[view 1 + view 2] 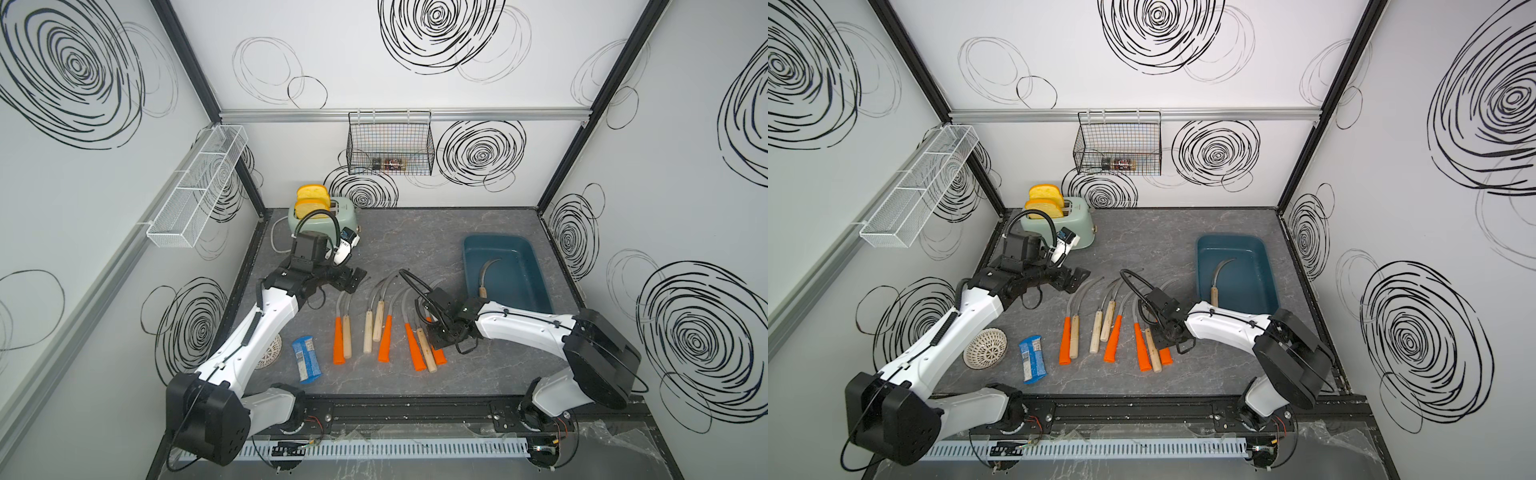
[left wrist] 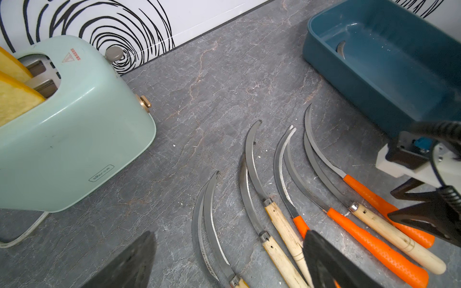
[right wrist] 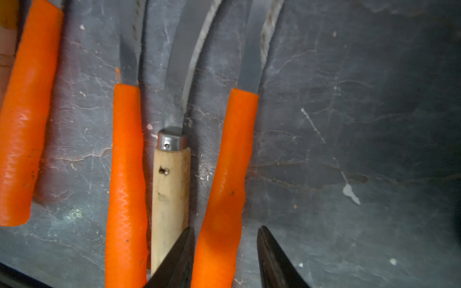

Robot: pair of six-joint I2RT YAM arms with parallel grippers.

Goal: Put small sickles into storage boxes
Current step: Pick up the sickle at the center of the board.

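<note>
We see the right gripper (image 3: 224,232) down at the grey marbled tabletop (image 1: 415,232), its jaws spread astride the butt end of an orange-handled sickle (image 3: 224,162). One finger (image 3: 179,254) sits in the gap between that handle and the wooden-handled sickle (image 3: 171,187) just beside it, and the other stands a little clear on the bare side, so nothing is pinched. This orange one is the nearest to the teal tub (image 1: 498,243) in a loose row of eight sickles (image 1: 385,338) lying mid-table, handles toward the robot's base and curved blades fanning toward the back wall; four handles are orange and four pale wood. A ninth sickle (image 1: 484,274), wooden-handled, lies inside the tub, which sits on the table's right side, near the row but apart from it. The left gripper (image 1: 352,277) hangs with its jaws wide apart and holds nothing, near the blade tips of the leftmost pair and just in front of a mint-green toaster (image 1: 328,216) with two yellow slices (image 1: 309,192) in its slots. A blue packet (image 1: 306,359) and a white perforated bowl (image 1: 985,348) lie left of the row — the bowl close against the left arm (image 1: 257,324).
</note>
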